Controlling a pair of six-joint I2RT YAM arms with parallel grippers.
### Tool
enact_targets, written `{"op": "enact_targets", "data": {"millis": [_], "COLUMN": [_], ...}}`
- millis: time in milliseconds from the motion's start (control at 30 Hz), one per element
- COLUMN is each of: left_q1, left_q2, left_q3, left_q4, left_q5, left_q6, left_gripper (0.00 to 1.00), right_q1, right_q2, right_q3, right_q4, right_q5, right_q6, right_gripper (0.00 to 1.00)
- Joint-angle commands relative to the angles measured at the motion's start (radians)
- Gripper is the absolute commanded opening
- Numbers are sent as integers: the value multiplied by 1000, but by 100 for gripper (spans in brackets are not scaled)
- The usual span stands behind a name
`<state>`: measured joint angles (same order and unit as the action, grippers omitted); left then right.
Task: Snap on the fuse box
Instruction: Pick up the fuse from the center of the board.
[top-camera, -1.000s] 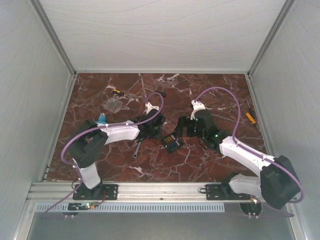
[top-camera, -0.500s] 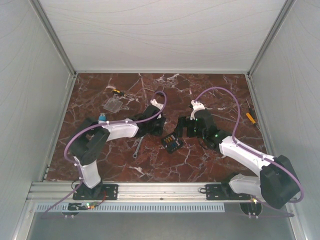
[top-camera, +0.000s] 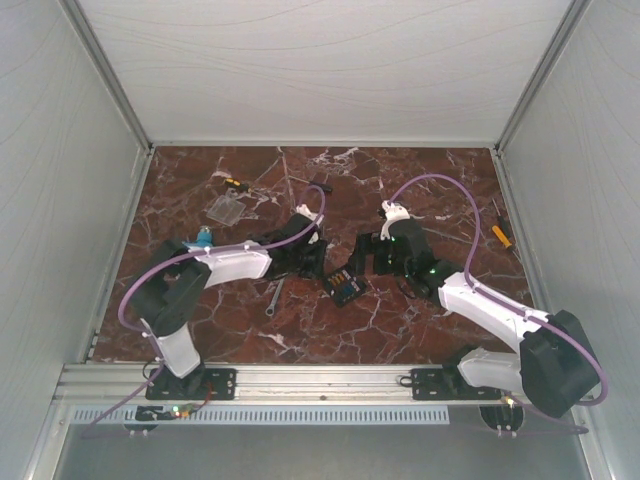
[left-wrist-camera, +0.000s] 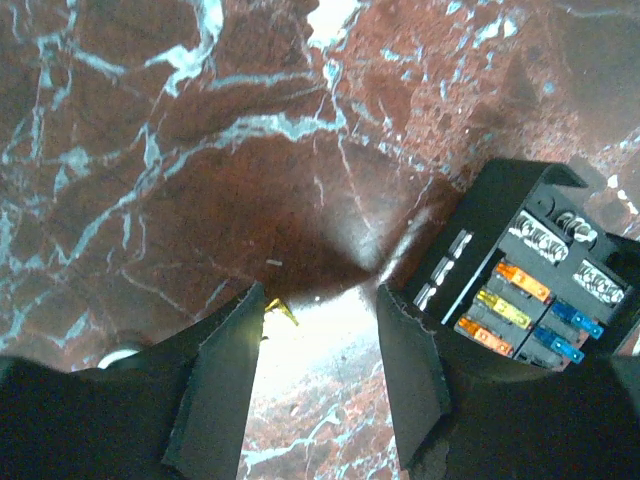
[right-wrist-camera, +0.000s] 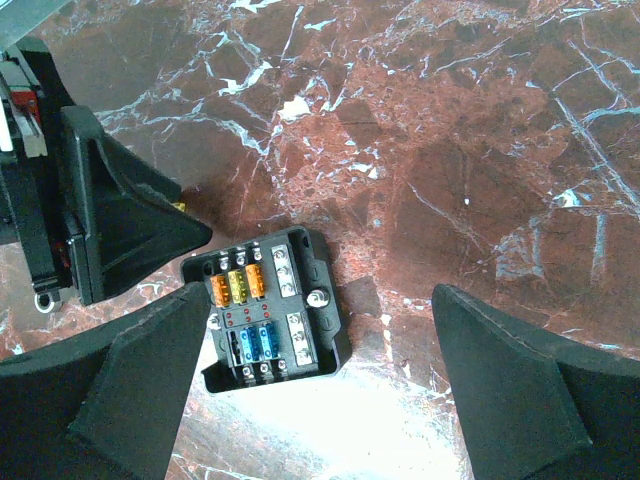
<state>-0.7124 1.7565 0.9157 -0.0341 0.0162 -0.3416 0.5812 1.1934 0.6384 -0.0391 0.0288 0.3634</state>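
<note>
The fuse box (top-camera: 345, 287) lies flat on the marble bench (top-camera: 420, 175) with its open face up, between the two arms and askew to the bench edges. In the right wrist view its long axis runs away from the camera. Orange and yellow fuses sit at the far end, blue ones nearer, and metal terminals line its right side.

The right end effector (right-wrist-camera: 320, 297) is spread wide above it and grasps nothing. The left end effector (left-wrist-camera: 315, 330) is released, partly spread and empty, with its fingers just beside the box's far left corner.

A wrench (top-camera: 273, 297) lies near the left arm. A clear plastic cover (top-camera: 228, 208) lies well apart at far left, and a screwdriver (top-camera: 500, 236) by the right wall.
</note>
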Motion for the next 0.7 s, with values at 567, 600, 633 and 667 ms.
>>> {"op": "enact_targets", "data": {"millis": [567, 600, 633, 667], "left_q1": [-80, -85, -89, -92], "left_q2": [26, 33, 39, 43], "left_q3": [100, 103, 106, 107], "left_q4": [-258, -263, -267, -268], "left_q5": [-240, -247, -251, -252], "left_q6": [-73, -75, -77, -80], "left_gripper": [43, 43, 42, 41], "right_q1": [-5, -6, -6, -6], "right_q2": [7, 8, 9, 8], "right_q3": [10, 10, 10, 10], "right_q4": [25, 25, 25, 25], "right_q5": [2, 1, 1, 1], "right_q6": [0, 0, 0, 0], "right_gripper": [92, 92, 92, 92]}}
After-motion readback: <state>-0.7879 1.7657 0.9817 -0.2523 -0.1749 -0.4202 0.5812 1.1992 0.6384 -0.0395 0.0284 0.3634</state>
